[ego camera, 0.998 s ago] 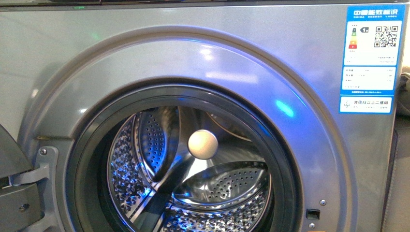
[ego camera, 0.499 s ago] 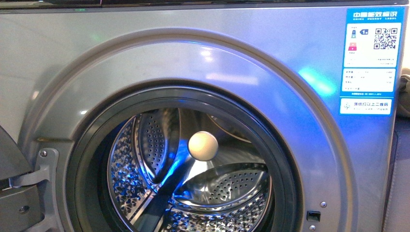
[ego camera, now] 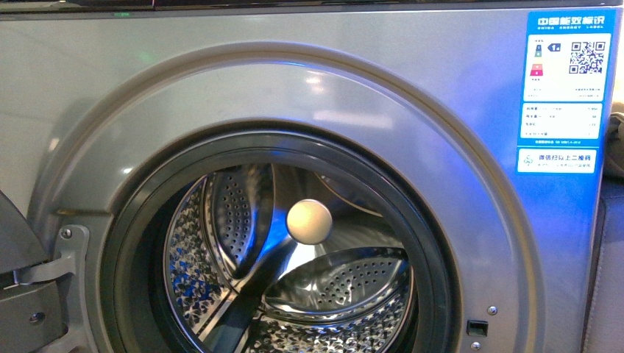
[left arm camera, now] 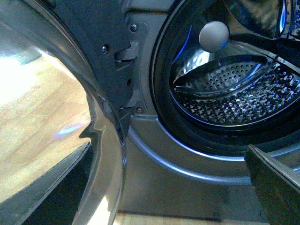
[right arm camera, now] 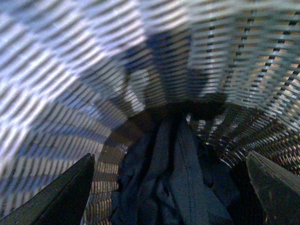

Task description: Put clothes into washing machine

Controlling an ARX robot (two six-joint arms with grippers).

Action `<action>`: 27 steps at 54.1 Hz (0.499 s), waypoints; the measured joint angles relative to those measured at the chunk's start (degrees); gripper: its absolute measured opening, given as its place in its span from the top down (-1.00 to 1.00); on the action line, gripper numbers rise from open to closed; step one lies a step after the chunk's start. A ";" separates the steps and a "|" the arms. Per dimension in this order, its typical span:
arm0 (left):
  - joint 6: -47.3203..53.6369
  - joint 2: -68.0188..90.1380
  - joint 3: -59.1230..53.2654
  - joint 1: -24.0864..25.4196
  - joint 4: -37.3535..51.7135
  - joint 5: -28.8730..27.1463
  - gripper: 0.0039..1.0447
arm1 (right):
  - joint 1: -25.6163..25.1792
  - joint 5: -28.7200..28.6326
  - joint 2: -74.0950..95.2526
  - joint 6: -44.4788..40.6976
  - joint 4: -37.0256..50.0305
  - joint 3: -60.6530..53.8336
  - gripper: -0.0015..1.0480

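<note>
The silver-grey washing machine fills the front view, its porthole open onto the perforated steel drum. No clothes lie in the drum. Neither gripper shows in the front view. In the left wrist view the open left gripper hangs empty by the machine's lower front, below the dark gasket. In the right wrist view the open right gripper is down inside a woven basket, just above crumpled slate-blue clothes at its bottom, fingers wide apart and not touching them.
The machine's open door with its hinge stands next to the left gripper. A round pale knob sits at the drum's centre. Blue-white labels are at the machine's upper right. Wooden floor shows through the door glass.
Blue light reflections on the machine's front and in the drum have shifted and faded. The machine and drum have not moved.
</note>
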 joint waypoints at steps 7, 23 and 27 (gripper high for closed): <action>0.00 0.00 0.00 0.00 0.00 0.00 -0.88 | 0.92 3.39 12.96 -4.04 -0.07 4.66 -0.86; 0.00 0.00 0.00 0.00 0.00 0.00 -0.88 | 2.78 7.54 25.79 -9.03 3.93 6.64 -0.85; 0.00 0.00 0.00 0.00 0.00 0.00 -0.88 | 3.02 8.15 27.98 -9.42 4.85 7.34 -0.85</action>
